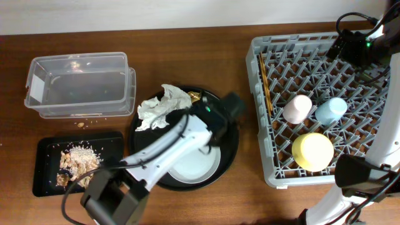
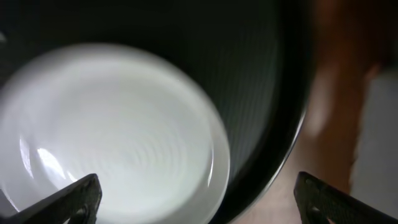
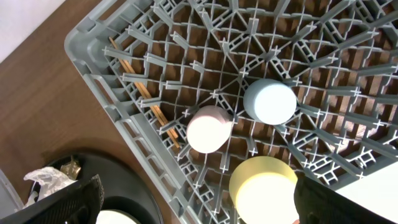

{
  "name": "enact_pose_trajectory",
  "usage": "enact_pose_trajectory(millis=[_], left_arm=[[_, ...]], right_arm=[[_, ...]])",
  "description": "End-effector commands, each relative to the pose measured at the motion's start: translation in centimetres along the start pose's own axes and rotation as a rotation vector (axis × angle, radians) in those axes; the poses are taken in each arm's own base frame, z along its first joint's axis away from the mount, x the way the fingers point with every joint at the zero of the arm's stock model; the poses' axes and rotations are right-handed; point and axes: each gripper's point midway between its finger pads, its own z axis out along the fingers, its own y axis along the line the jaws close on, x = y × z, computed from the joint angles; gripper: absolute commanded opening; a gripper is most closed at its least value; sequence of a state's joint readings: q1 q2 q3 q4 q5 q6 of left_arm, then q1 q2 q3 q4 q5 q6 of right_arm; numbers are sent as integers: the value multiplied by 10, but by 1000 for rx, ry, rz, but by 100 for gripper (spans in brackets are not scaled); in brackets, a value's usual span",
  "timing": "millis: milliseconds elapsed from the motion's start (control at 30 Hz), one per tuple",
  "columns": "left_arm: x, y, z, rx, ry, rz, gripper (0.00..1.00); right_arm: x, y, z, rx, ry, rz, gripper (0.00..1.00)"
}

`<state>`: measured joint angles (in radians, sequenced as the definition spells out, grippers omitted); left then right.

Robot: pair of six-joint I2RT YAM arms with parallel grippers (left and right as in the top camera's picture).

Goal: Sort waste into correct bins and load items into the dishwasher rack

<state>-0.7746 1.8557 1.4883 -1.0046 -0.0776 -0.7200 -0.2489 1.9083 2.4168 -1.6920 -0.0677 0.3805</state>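
The round pale-grey plate (image 1: 195,167) lies on a large round black tray (image 1: 230,153), with the crumpled white tissue (image 1: 161,106) and the gold-brown wrapper (image 1: 195,95) at its far side. My left gripper (image 1: 219,119) hangs open and empty above the plate (image 2: 112,137), its jaws (image 2: 199,199) spanning the plate's rim and the tray's edge. The grey rack (image 1: 259,112) holds the pink cup (image 1: 297,108), blue cup (image 1: 330,111), yellow bowl (image 1: 312,151) and chopsticks (image 1: 265,81). My right gripper (image 1: 350,47) is open and empty above the rack's far right (image 3: 199,205).
The clear tub (image 1: 75,84) stands at the far left. The shallow black tray (image 1: 112,142) in front of it holds beige food scraps (image 1: 76,161). A few crumbs lie on the table between them. The rack (image 3: 93,62) fills the right side.
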Motion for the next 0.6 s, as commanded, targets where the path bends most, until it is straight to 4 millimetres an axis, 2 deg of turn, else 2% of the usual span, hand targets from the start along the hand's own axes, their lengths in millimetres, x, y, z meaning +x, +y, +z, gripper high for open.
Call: enact_pose_trajectory(millis=[0, 100, 133, 233, 300, 333, 400, 567], left_arm=[[-73, 16, -32, 26, -184, 67, 99], [-117, 39, -30, 24, -283, 121, 99], [-126, 47, -27, 4, -303, 123, 99], [-143, 73, -17, -88, -333, 135, 89], [-149, 90, -5, -163, -325, 164, 89], [-150, 94, 0, -183, -316, 180, 84], [-149, 99, 13, -201, -289, 210, 82], [-142, 111, 47, -271, -218, 216, 66]], right_arm=[[0, -2, -3, 8, -6, -8, 99], [0, -2, -3, 8, -6, -9, 99], [0, -2, -3, 8, -6, -9, 99], [0, -2, -3, 8, -6, -8, 99], [0, -2, -3, 8, -6, -9, 99], [0, -2, -3, 8, -6, -9, 99], [0, -2, -3, 8, -6, -8, 99], [0, -2, -3, 8, -6, -8, 99]])
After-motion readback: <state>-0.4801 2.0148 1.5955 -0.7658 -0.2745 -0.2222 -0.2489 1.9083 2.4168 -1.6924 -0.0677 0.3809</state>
